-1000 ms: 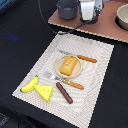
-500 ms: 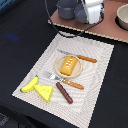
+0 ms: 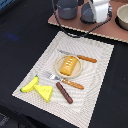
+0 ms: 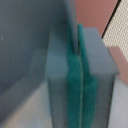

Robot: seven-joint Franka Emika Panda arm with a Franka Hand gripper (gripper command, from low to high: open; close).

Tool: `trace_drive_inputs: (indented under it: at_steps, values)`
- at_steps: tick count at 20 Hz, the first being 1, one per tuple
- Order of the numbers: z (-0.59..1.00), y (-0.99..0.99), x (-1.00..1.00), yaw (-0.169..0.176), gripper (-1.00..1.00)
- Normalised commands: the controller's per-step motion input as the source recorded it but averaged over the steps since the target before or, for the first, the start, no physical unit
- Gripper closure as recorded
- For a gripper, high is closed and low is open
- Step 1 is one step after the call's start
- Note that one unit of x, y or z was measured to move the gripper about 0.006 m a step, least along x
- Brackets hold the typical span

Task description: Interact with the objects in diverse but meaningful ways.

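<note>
Golden-brown, the bread loaf (image 3: 69,64) sits on a small plate (image 3: 59,69) mid-placemat (image 3: 97,55); judge it light, rigid plastic, best pinched across its narrow sides. Fork (image 3: 65,80) and knife (image 3: 79,56) flank the plate; sausage (image 3: 64,93), cheese wedge (image 3: 45,91) and banana (image 3: 30,84) lie nearer the mat's corner. Your claw (image 4: 79,75) hangs well apart, over the tray (image 3: 65,23) at the worktop's far side. Only the wrist view shows its green pads (image 4: 74,80) pressed together, gripping the rim of a dark grey cup; only the exterior view shows the food.
</note>
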Motion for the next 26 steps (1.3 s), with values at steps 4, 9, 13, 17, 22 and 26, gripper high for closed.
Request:
trace_drive_inputs:
  at_steps: [4, 9, 13, 17, 22, 26]
  values:
    - [0.02, 0.48, 0.1, 0.009, 1.0]
    - [0.05, 0.48, 0.06, 0.019, 1.0]
    - [0.05, 0.46, 0.19, 0.018, 1.0]
    - [0.12, 0.45, 0.41, 0.003, 1.0]
    - [0.19, 0.39, 0.55, 0.0, 1.0]
    - [0.09, 0.28, 0.44, 0.0, 1.0]
